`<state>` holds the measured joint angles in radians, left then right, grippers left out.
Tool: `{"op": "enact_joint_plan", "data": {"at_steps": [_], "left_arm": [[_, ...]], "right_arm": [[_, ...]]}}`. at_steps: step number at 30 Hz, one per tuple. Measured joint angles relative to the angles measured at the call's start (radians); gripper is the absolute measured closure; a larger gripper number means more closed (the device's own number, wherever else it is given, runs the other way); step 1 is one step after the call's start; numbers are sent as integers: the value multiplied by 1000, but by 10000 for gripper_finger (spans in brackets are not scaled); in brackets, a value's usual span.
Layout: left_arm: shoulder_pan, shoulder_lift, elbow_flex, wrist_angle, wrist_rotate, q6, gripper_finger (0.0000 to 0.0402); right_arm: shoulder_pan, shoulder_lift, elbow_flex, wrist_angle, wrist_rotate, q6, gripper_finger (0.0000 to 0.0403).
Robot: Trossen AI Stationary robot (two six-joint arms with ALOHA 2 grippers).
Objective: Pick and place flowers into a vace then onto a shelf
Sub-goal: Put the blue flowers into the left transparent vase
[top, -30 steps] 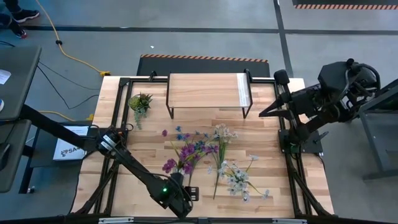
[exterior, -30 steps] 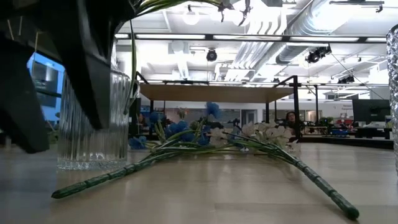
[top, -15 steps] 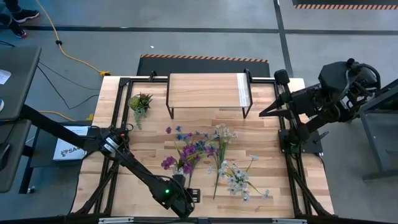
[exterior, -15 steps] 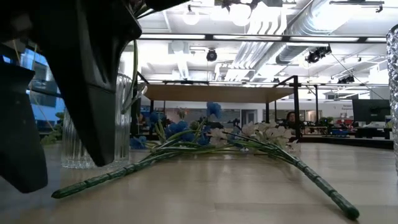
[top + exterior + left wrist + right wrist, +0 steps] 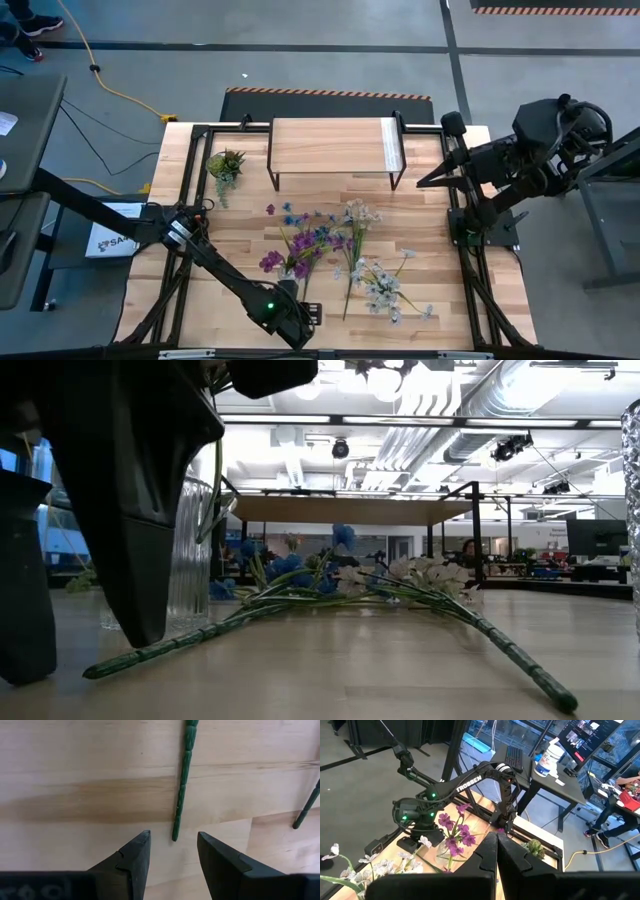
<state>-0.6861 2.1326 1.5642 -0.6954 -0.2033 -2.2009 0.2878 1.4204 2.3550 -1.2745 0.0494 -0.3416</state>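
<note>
My left gripper (image 5: pixel 173 838) (image 5: pixel 292 312) is open and points down, low over the table near its front edge. Its fingertips stand on either side of the cut end of a green flower stem (image 5: pixel 181 785) (image 5: pixel 170 648) that lies flat on the wood, and they do not touch it. Just behind it is a ribbed glass vase (image 5: pixel 192 560) holding purple flowers (image 5: pixel 288 252). Blue flowers (image 5: pixel 312 225) and white flowers (image 5: pixel 360 213) lie on the table. The shelf (image 5: pixel 335 145) stands at the far edge. My right gripper (image 5: pixel 495 851) is shut and held high at the table's right.
A second stem (image 5: pixel 306 811) (image 5: pixel 510 652) lies to one side of the gripper. A pale spray (image 5: pixel 385 287) stands in another glass vase at the near right. A small potted plant (image 5: pixel 225 164) stands left of the shelf. More ribbed glass (image 5: pixel 632 510) shows at the low view's right edge.
My left gripper has come down toward the table by the stem's cut end and stays open; in the low view its fingers now cover most of the vase.
</note>
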Motion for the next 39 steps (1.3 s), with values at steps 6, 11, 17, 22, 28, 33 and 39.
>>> {"op": "enact_joint_plan", "data": {"at_steps": [6, 11, 17, 22, 28, 33, 39], "left_arm": [[-3, 0, 0, 7, 11, 0, 204], [-9, 0, 0, 7, 30, -16, 204], [-8, -1, 0, 5, 26, -17, 204], [-8, -1, 0, 4, 22, -30, 204], [-8, -1, 0, 2, 15, -34, 204], [-8, -1, 0, -7, -21, -56, 225], [-7, 0, 0, 7, -52, -45, 270]], "right_arm": [[0, 0, 0, 0, 0, 0, 403], [0, 0, 0, 0, 0, 0, 403], [0, 0, 0, 1, 0, 0, 403], [0, 0, 0, 1, 0, 0, 403], [0, 8, 0, 9, -2, 0, 402], [0, 24, 0, 9, -6, 0, 402], [0, 41, 0, 8, -7, -4, 402]]}}
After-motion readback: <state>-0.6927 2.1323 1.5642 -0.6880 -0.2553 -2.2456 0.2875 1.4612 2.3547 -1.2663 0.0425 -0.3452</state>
